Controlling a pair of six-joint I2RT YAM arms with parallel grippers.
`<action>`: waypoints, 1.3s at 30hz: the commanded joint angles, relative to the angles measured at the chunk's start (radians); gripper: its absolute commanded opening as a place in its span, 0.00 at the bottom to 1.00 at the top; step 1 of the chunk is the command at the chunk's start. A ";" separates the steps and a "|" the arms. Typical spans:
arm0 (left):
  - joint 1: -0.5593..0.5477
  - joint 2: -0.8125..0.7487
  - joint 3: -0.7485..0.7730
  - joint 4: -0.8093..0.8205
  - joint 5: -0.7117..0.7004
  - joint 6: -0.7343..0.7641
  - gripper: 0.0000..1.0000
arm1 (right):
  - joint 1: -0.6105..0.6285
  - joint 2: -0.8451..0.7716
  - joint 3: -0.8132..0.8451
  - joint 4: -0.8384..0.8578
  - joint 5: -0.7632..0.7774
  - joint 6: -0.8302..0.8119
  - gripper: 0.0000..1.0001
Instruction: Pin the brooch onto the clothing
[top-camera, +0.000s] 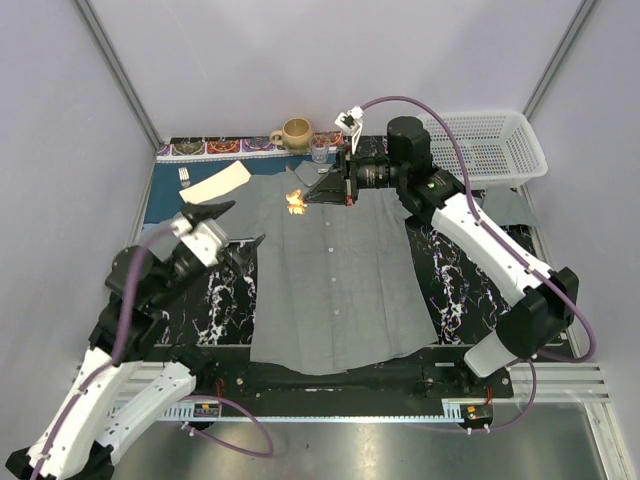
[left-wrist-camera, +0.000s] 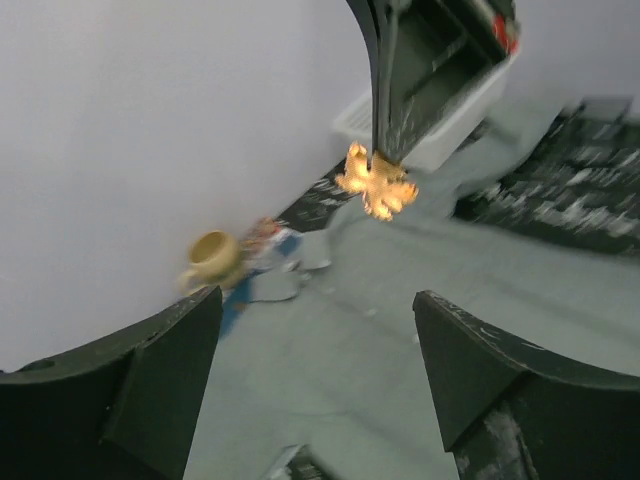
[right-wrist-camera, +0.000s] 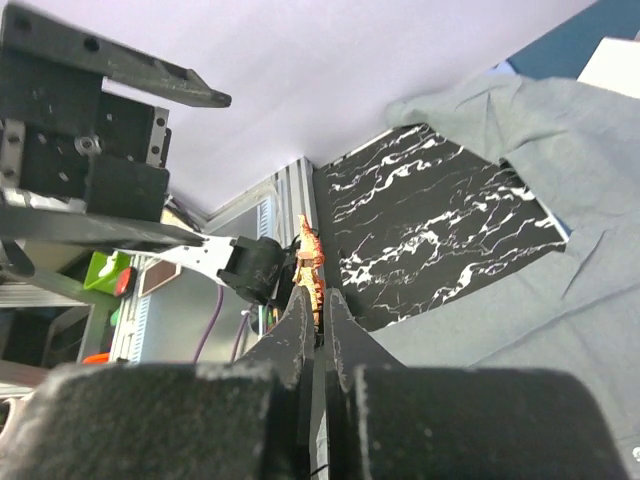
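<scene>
Top view: the right claw (top-camera: 308, 199) grips the brooch (top-camera: 296, 202) high above the shirt (top-camera: 340, 290) at upper centre, beside the collar (likely the handover spot). Left wrist view: the left claw (left-wrist-camera: 318, 300) gapes wide, lower frame, presumably ready to take the brooch. Right wrist view: the brooch sits edge-on at centre.

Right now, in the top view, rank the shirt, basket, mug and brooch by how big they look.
1. shirt, by far the largest
2. basket
3. mug
4. brooch, much smaller than the mug and clearly the smallest
</scene>
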 joint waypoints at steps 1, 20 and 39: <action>0.094 0.105 0.127 0.060 0.234 -0.669 0.82 | 0.005 -0.080 -0.015 0.138 0.061 0.007 0.00; 0.103 0.251 0.049 0.393 0.224 -0.925 0.40 | 0.100 -0.179 -0.107 0.129 0.196 -0.067 0.00; 0.100 0.310 0.057 0.415 0.234 -0.905 0.31 | 0.123 -0.179 -0.123 0.144 0.236 -0.072 0.00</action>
